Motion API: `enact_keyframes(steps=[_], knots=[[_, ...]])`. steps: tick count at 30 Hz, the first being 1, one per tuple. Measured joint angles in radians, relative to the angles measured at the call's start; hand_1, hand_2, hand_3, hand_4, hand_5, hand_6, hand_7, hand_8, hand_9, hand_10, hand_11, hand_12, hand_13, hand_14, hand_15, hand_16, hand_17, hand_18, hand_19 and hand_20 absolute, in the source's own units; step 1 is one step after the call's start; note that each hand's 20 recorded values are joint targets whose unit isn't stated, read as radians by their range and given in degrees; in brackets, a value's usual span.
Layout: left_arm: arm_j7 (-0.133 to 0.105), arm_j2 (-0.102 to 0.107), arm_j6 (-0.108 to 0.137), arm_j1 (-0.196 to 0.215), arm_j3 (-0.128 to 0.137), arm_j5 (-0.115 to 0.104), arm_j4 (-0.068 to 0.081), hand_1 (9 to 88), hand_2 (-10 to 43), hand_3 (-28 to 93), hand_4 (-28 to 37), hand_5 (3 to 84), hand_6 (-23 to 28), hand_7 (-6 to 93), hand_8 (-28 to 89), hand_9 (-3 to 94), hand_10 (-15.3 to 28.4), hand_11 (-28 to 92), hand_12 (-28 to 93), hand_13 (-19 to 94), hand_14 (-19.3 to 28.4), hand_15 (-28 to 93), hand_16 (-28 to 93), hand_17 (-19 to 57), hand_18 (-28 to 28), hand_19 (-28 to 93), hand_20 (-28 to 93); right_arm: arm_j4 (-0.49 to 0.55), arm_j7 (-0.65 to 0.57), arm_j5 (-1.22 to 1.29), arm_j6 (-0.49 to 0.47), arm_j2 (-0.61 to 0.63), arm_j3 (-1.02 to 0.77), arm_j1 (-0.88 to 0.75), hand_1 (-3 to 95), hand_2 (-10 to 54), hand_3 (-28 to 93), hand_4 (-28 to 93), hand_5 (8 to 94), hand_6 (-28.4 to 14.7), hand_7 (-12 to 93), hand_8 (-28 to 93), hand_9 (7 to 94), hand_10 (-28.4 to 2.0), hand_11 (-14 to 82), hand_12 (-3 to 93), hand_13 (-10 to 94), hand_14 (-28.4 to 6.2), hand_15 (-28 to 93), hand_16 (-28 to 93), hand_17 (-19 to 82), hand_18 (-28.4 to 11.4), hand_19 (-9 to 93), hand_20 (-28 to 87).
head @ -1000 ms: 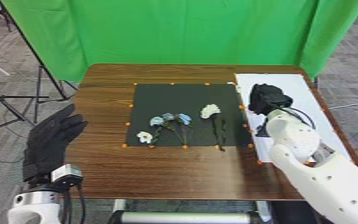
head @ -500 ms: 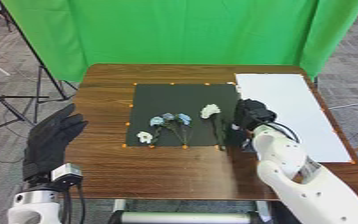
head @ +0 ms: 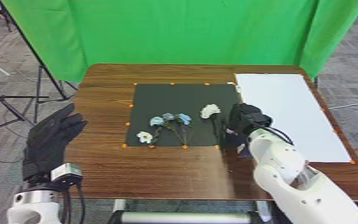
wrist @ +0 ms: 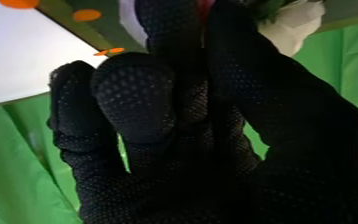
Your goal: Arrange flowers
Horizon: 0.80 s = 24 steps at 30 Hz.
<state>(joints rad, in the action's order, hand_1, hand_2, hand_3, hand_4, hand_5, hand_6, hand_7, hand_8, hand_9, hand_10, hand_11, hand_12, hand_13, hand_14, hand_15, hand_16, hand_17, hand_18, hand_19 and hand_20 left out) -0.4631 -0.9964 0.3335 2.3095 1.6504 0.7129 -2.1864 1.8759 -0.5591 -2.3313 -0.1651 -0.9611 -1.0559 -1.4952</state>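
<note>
The left hand (head: 47,142) is at the left side of the table (head: 158,175), its fingers loose and a little apart, holding nothing. They point away from the robot, and the hand is well apart from all flowers. On the black rectangular mat (head: 171,92), the first from left is a small white flower (head: 144,136) with dark centre, near the corner on the robot's side. Just beside it are blue flowers with thin dark stems (head: 184,135): one light blue (head: 156,121), one also blue in the middle (head: 168,116), and one at the right (head: 184,118). Their stems run toward the robot. More to the right lies a large, long white flower (head: 210,110), its stem toward the robot too.

Just to the right of this flower is the right hand (head: 248,119), low over the right edge of the mat, its arm slanting in from the bottom right. In the right wrist view, white petals (wrist: 298,29) with green leaves and a small pink patch (wrist: 206,6) are close to the right hand (wrist: 291,130); I cannot tell if it is clamped on something. Farther right, the white rectangular sheet (head: 291,115) lies on the table.
</note>
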Motion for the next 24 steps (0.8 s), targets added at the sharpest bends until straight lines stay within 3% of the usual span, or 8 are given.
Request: enact_keyframes(steps=[5, 24], knots=[[-0.001, 0.0, 0.002, 0.001, 0.0, 0.0, 0.0, 26.5, 5.8, 81, -18.3, 44.8, 12.6, 12.4, -9, 39.7, 22.1, 38, 9, 28, 28.4, 69, -17, -8.4, 23.9, 63, 3, 0.014, -0.021, 0.011, 0.001, -0.001, 0.001, -0.006, 32.5, -1.6, 81, -24, 73.0, -4.2, 20, -10, 82.9, -13.7, 33.9, 20.9, 80, -6.6, 68, 22, 46, -21.7, 93, 14], [0.002, 0.0, 0.012, 0.009, 0.006, 0.0, -0.005, 26.6, 6.2, 81, -18.3, 44.9, 12.6, 12.5, -9, 39.7, 22.1, 38, 9, 28, 28.4, 69, -17, -8.4, 23.9, 63, 3, 0.1, -0.063, 0.072, 0.049, -0.011, -0.033, -0.069, 28.2, 2.2, 80, -23, 74.5, -5.8, 18, -10, 83.8, -15.1, 33.0, 20.4, 80, -7.7, 68, 21, 46, -23.2, 93, 16]])
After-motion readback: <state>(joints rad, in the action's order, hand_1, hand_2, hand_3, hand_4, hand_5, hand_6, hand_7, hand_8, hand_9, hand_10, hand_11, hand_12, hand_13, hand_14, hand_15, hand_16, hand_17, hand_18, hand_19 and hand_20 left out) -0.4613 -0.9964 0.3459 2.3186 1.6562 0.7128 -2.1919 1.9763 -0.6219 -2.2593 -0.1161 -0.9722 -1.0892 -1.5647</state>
